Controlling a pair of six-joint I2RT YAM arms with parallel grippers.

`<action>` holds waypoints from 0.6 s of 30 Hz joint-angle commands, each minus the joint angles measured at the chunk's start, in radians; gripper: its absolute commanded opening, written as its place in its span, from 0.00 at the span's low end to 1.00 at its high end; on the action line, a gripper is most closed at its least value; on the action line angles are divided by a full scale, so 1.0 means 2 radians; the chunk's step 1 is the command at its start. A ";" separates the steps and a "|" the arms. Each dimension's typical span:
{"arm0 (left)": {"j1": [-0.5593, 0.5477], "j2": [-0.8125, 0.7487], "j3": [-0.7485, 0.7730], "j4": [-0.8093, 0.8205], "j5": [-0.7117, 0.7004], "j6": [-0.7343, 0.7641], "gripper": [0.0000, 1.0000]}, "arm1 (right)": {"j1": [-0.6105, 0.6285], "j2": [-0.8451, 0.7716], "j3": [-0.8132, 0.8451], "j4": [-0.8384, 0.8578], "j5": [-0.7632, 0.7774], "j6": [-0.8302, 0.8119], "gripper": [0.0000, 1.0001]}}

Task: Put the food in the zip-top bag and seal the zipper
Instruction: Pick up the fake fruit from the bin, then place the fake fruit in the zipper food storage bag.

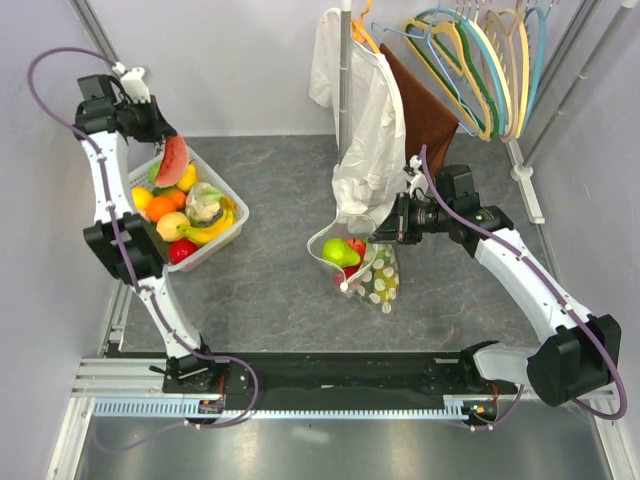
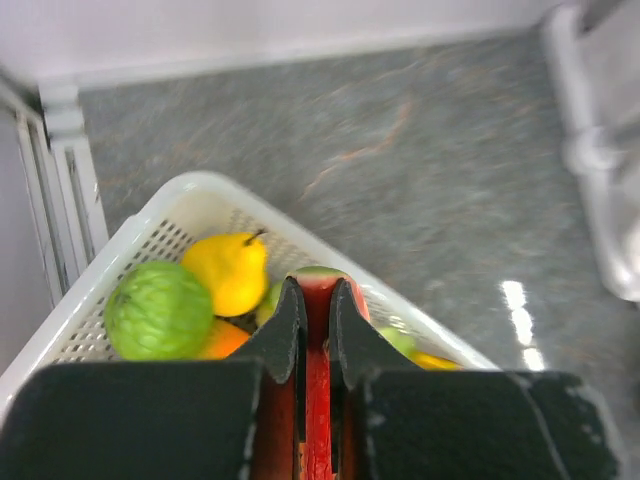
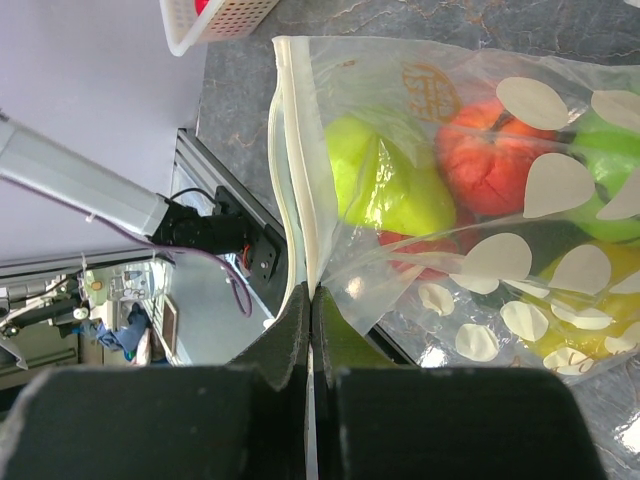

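Left pincer (image 2: 316,290) clamps red slice (image 1: 173,160) | right pincer (image 3: 311,296) clamps bag (image 3: 450,150) (dotted) | grey tabletop (image 1: 280,200)

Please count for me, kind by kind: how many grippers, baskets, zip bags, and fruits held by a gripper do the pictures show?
Grippers: 2, the left gripper and the right gripper
Baskets: 1, the basket
Zip bags: 1, the bag
Held fruits: 1, the watermelon slice
Total: 5

In the left wrist view the left gripper (image 2: 316,290) covers most of the red slice (image 2: 318,380), and the basket (image 2: 180,190) runs off at 9 o'clock. In the right wrist view the zip-top bag (image 3: 450,290) is cut off at 3 o'clock, and the food (image 3: 600,300) there is clearly visible through the plastic.
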 commanded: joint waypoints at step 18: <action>-0.425 -0.278 -0.243 0.004 0.128 -0.134 0.02 | -0.003 -0.026 0.006 0.010 -0.014 0.000 0.00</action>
